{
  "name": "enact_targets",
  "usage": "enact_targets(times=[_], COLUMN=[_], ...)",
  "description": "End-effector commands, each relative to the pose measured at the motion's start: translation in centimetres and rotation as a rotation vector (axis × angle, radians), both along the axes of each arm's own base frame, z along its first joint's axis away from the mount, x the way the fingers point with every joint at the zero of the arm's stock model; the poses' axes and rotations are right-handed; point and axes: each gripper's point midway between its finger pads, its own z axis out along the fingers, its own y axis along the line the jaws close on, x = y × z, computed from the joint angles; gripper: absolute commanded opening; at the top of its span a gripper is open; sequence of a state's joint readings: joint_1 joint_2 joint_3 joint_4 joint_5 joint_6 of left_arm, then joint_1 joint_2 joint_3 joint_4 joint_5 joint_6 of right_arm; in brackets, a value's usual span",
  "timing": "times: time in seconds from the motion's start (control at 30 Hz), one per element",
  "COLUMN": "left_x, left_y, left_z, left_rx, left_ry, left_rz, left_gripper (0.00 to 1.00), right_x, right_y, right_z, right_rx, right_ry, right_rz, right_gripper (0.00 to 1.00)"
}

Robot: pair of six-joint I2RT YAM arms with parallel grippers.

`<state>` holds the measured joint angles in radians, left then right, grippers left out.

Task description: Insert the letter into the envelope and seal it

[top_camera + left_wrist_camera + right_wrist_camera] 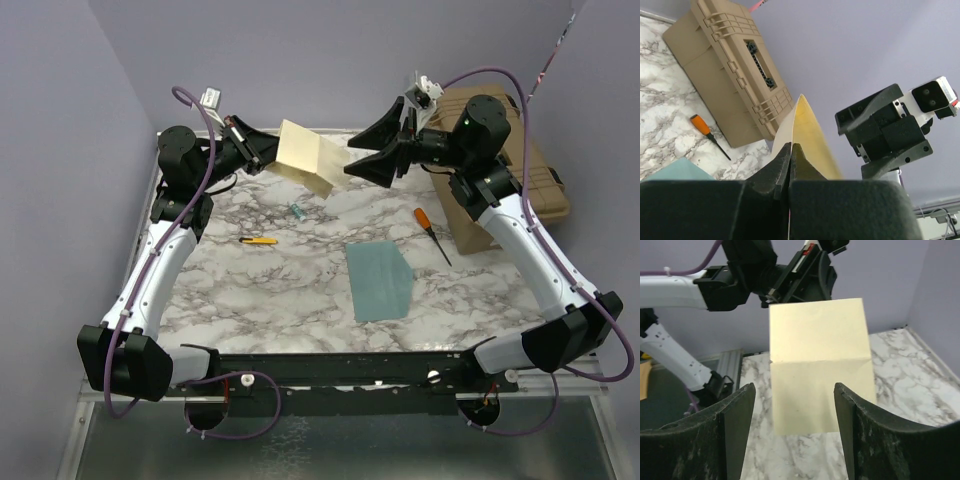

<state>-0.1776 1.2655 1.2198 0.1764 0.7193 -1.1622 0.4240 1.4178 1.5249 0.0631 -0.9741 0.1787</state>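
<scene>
little is done so far. the letter (308, 160) is off the surface, hanging in the air beyond the envelope (380, 280) and a little to its left, bent along a crease. the left hand (270, 158) is pinched tight on one edge of the sheet. the right hand (352, 160) gapes wide just beside the other edge and grips nothing, as far as shows. the envelope lies flat, so inserting and sealing both remain.

the surface (270, 290) is grey-veined marble pattern. an orange-handled screwdriver (430, 228) and a tan case (520, 160) sit right of the envelope, and a small yellow tool (258, 240) lies to its left. lilac walls close in the room.
</scene>
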Motion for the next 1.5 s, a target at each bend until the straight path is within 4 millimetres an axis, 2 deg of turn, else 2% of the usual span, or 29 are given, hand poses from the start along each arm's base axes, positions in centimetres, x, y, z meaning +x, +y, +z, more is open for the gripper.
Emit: enact_targets(times=[0.0, 0.1, 0.2, 0.33, 0.4, 0.5, 0.63, 0.77, 0.9, 1.07, 1.13, 1.23, 1.33, 1.4, 1.47], left_x=[0.8, 0.5, -0.4, -2.7, -4.2, -6.0, -8.3, -11.1, -12.4, -11.8, -11.4, -11.0, -10.3, -9.0, -7.8], left_y=[0.7, 0.6, 0.3, -0.4, -0.8, -1.0, -1.6, -2.8, -3.2, -3.2, -3.3, -3.4, -3.3, -3.2, -3.1], left_z=[0.6, 1.1, 1.6, 2.5, 2.6, 2.6, 2.9, 3.0, 3.7, 3.8, 3.7, 3.6, 3.8, 3.9, 3.7], left_rx=[0.032, 0.044, 0.060, 0.097, 0.122, 0.150, 0.167, 0.182, 0.184, 0.177, 0.175, 0.172, 0.170, 0.181, 0.198], left_ry=[-0.091, -0.136, -0.189, -0.285, -0.338, -0.399, -0.477, -0.576, -0.626, -0.612, -0.600, -0.587, -0.573, -0.533, -0.484], left_rz=[0.062, 0.054, 0.015, -0.096, -0.161, -0.224, -0.289, -0.365, -0.380, -0.354, -0.349, -0.339, -0.310, -0.255, -0.217], left_gripper=[0.00, 0.00, 0.00, 0.00, 0.00, 0.00, 0.00, 0.00, 0.00, 0.00, 0.00, 0.00, 0.00, 0.00, 0.00], right_x=[-3.3, -4.0, -2.3, 0.4, 0.0, -0.9, -1.7, -2.3, -4.7, -7.1, -8.0, -8.8, -9.3, -9.1, -8.6], right_y=[-0.1, -0.5, -1.0, -1.5, -1.1, -0.3, 0.6, 1.3, 1.7, 1.2, 0.9, 0.5, 0.4, 0.5, 0.6], right_z=[-0.9, -0.1, 0.7, -1.4, -2.3, -2.5, -3.0, -4.5, -4.9, -4.8, -4.4, -3.9, -3.6, -3.5, -3.6], right_rx=[-0.036, -0.019, 0.030, -0.013, -0.059, -0.099, -0.162, -0.204, -0.192, -0.167, -0.152, -0.136, -0.131, -0.134, -0.136], right_ry=[0.146, 0.158, 0.209, 0.244, 0.192, 0.101, 0.108, 0.134, 0.168, 0.178, 0.167, 0.161, 0.176, 0.209, 0.228], right_rz=[0.150, 0.125, -0.020, -0.161, -0.095, 0.038, 0.214, 0.293, 0.434, 0.523, 0.555, 0.581, 0.594, 0.569, 0.532], right_gripper=[0.69, 0.71, 0.77, 0.86, 0.87, 0.88, 0.87, 0.85, 0.71, 0.49, 0.44, 0.37, 0.18, 0.04, 0.01])
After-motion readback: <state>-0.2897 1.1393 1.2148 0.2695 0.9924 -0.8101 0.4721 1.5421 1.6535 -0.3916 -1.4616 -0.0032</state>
